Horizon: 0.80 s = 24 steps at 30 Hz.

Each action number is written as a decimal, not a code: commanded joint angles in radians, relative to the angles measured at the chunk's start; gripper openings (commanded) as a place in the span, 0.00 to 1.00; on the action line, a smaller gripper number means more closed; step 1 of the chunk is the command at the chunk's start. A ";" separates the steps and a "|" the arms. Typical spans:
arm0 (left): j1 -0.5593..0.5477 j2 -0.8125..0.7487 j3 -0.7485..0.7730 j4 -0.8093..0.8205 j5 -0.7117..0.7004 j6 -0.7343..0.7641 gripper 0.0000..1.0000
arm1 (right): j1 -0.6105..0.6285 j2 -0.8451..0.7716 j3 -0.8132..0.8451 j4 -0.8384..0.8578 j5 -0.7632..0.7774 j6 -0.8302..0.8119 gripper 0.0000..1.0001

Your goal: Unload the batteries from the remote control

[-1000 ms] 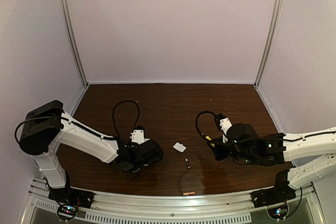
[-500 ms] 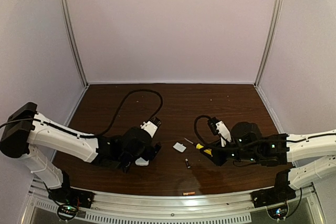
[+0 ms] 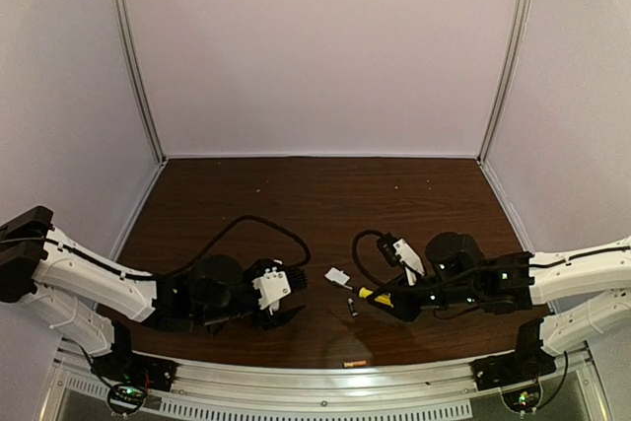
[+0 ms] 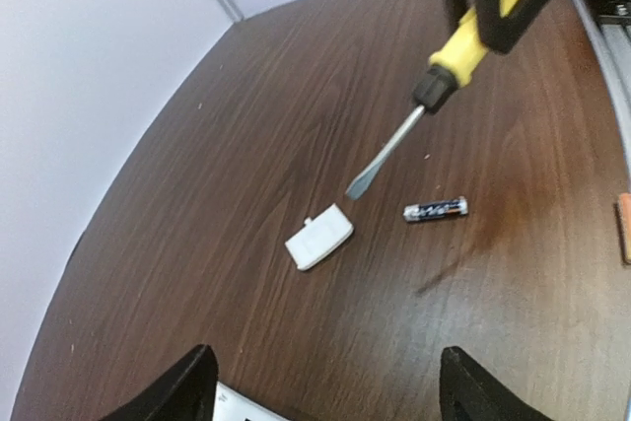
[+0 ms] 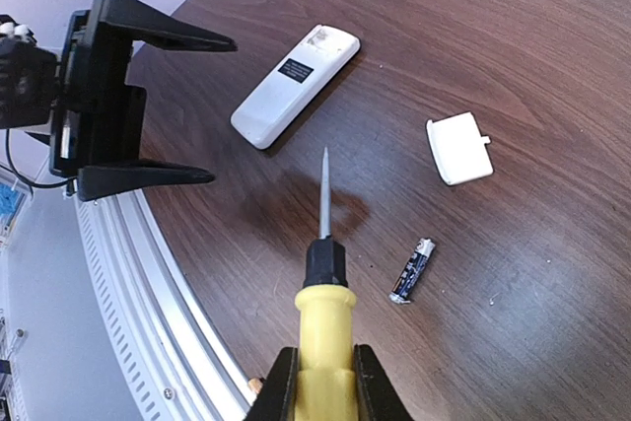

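Before the spread left tool point(image 5: 223, 110), remote control point(image 5: 296, 86) lies diagonal; right tool point(image 5: 322, 386) pinches screwdriver point(image 5: 324, 317).

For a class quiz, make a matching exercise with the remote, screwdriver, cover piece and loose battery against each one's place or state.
1 white bar-shaped plastic remote control
2 yellow-handled metal screwdriver
3 small flat white plastic cover
4 small dark cylindrical battery

A held by right fingers
B beside open left fingers
C loose on the wood, pale-ended
D squarish, tabbed

Pairs: 1-B, 2-A, 3-D, 4-C

Remote control point(image 5: 296, 86) left of cover piece point(image 3: 338, 277), battery point(image 3: 352, 308) just before it, all on table point(image 3: 296, 194)
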<state>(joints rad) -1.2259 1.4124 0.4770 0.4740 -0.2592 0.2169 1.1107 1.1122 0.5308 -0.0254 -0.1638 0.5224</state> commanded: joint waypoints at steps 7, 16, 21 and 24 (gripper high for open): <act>-0.004 -0.062 -0.076 0.215 0.285 0.257 0.77 | 0.009 0.060 0.022 0.065 -0.066 0.014 0.02; -0.021 0.071 0.035 0.170 0.345 0.359 0.70 | 0.018 0.120 0.044 0.099 -0.100 0.031 0.01; -0.026 0.118 0.065 0.184 0.348 0.396 0.64 | 0.028 0.145 0.052 0.140 -0.136 0.043 0.01; -0.027 0.141 0.074 0.193 0.358 0.412 0.63 | 0.034 0.156 0.058 0.149 -0.150 0.046 0.01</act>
<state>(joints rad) -1.2476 1.5208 0.5220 0.6289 0.0692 0.5789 1.1316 1.2518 0.5533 0.0761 -0.2798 0.5545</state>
